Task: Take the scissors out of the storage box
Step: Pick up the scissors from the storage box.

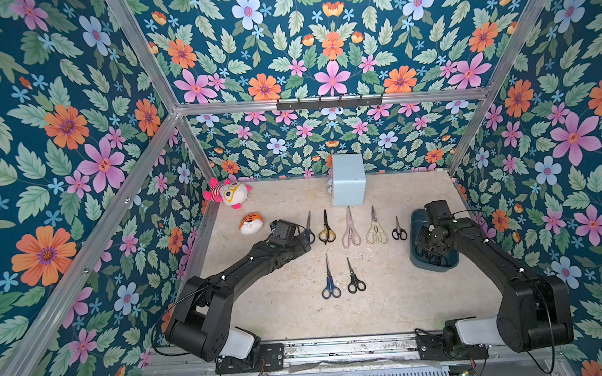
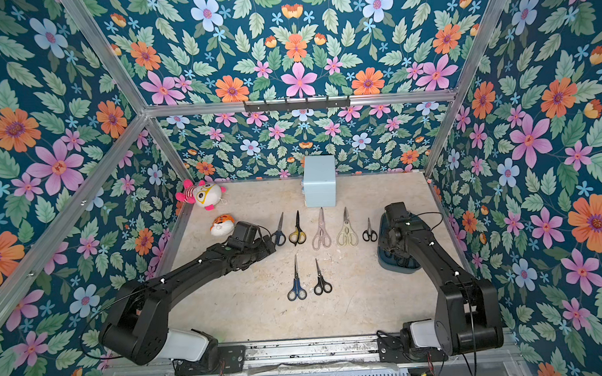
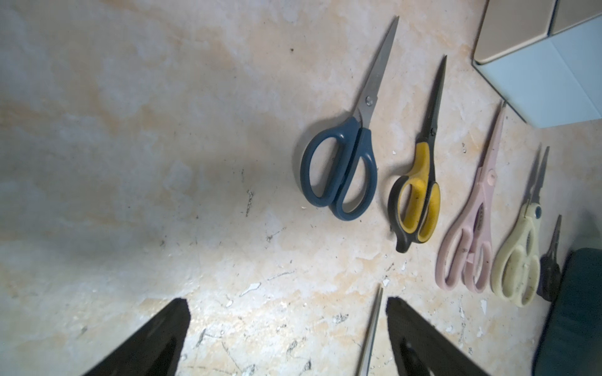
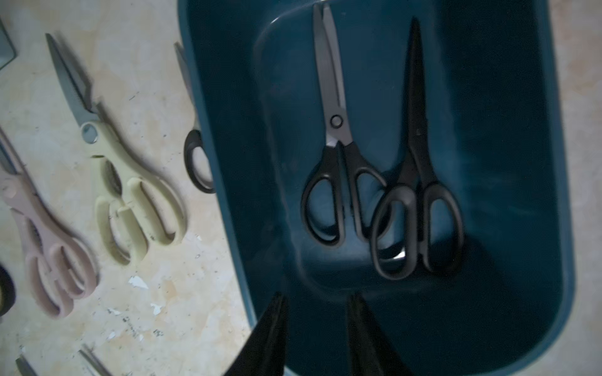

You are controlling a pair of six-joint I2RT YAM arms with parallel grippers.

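Observation:
The dark teal storage box (image 1: pixel 438 266) (image 4: pixel 228 146) sits at the table's right side. Two black-handled scissors lie inside it side by side: a silver-bladed pair (image 4: pixel 336 121) and an all-black pair (image 4: pixel 418 130). My right gripper (image 4: pixel 317 309) (image 1: pixel 426 250) hangs over the box's near end, open with nothing between its fingers. Several scissors lie on the table: dark blue (image 3: pixel 338 169), yellow-and-black (image 1: pixel 326 230), pink (image 1: pixel 350 228), cream (image 1: pixel 376 229), small black (image 1: pixel 398 230), blue (image 1: pixel 330 281) and black (image 1: pixel 355 279). My left gripper (image 3: pixel 286 314) (image 1: pixel 304 243) hovers open and empty beside the dark blue pair.
A pale blue cube box (image 1: pixel 348 179) stands at the back centre, just behind the row of scissors. Two plush toys (image 1: pixel 227 194) (image 1: pixel 251 223) lie at the back left. Floral walls and aluminium frame posts close in the table on three sides.

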